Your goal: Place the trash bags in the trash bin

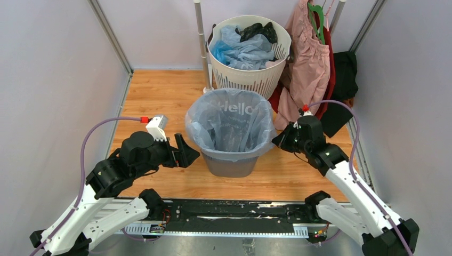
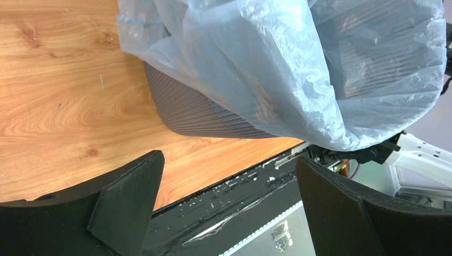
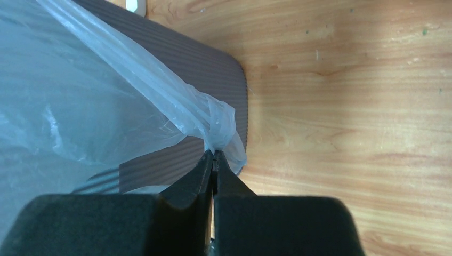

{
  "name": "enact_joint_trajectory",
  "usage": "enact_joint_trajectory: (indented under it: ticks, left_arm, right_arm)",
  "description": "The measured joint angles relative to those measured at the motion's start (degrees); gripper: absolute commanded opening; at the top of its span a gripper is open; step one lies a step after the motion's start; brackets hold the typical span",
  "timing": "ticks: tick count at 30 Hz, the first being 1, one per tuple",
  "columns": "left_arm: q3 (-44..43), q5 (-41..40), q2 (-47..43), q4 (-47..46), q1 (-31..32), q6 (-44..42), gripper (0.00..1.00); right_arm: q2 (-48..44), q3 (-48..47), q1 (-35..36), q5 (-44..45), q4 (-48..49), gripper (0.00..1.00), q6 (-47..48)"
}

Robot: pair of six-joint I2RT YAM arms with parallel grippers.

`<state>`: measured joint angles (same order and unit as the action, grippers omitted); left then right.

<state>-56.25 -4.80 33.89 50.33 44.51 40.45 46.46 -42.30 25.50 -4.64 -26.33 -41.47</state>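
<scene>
The pale blue see-through trash bag (image 1: 230,120) with "Hello" lettering is draped over the rim of the dark grey trash bin (image 1: 230,162) in the middle of the wooden floor. My right gripper (image 1: 277,140) is at the bin's right rim. In the right wrist view it (image 3: 214,154) is shut on a gathered fold of the bag (image 3: 80,106), beside the bin wall (image 3: 213,69). My left gripper (image 1: 186,154) hangs open just left of the bin, touching nothing. Its wrist view shows the jaws wide apart (image 2: 228,160) below the bag (image 2: 277,64) and the bin (image 2: 197,114).
A white slotted basket (image 1: 250,80) behind the bin holds more crumpled blue bags (image 1: 242,50) and dark items. A pink garment (image 1: 309,69) and dark cloth (image 1: 344,80) hang at the back right. A metal pole (image 1: 202,48) stands beside the basket. A black rail (image 1: 229,210) runs along the near edge.
</scene>
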Motion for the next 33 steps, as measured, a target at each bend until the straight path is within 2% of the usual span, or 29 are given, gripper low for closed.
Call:
enact_joint_trajectory:
  ticks: [11, 12, 14, 16, 18, 21, 25, 29, 33]
  left_arm:
    - [0.0, -0.2, -0.07, 0.0, 0.0, 0.0, 1.0]
    - [0.0, -0.22, -0.09, 0.0, 0.0, 0.0, 1.0]
    - [0.0, -0.26, -0.15, 0.0, 0.0, 0.0, 1.0]
    - [0.0, -0.35, -0.2, 0.0, 0.0, 0.0, 1.0]
    - [0.0, -0.37, -0.2, 0.0, 0.0, 0.0, 1.0]
    - [0.0, -0.37, -0.2, -0.02, 0.0, 0.0, 1.0]
    - [0.0, -0.37, -0.28, 0.0, 0.0, 0.02, 1.0]
    - [0.0, -0.35, -0.55, 0.0, 0.0, 0.02, 1.0]
    - [-2.08, -0.31, -0.52, 1.25, 0.0, 0.0, 1.0]
  right_arm:
    - [8.28, 0.68, 0.22, -1.29, 11.98, 0.0, -0.96]
    - [8.2, 1.03, 0.39, -1.44, 12.39, 0.03, -1.03]
    - [7.82, 1.46, 0.81, -2.01, 12.48, 0.2, -1.07]
    - [7.48, 1.42, 1.05, -2.89, 11.54, 0.33, -1.05]
    - [7.23, 0.35, 1.18, -3.04, 8.09, 0.43, -0.37]
    - [7.21, -4.61, 1.18, -1.57, -0.57, 0.53, 1.7]
    - [7.15, -16.96, 1.18, 4.52, -13.51, 0.66, 5.46]
    - [8.68, -30.34, 1.18, 9.97, -23.23, 0.74, 10.34]
    - [13.27, -41.79, 1.18, 10.58, -27.76, 0.75, 16.33]
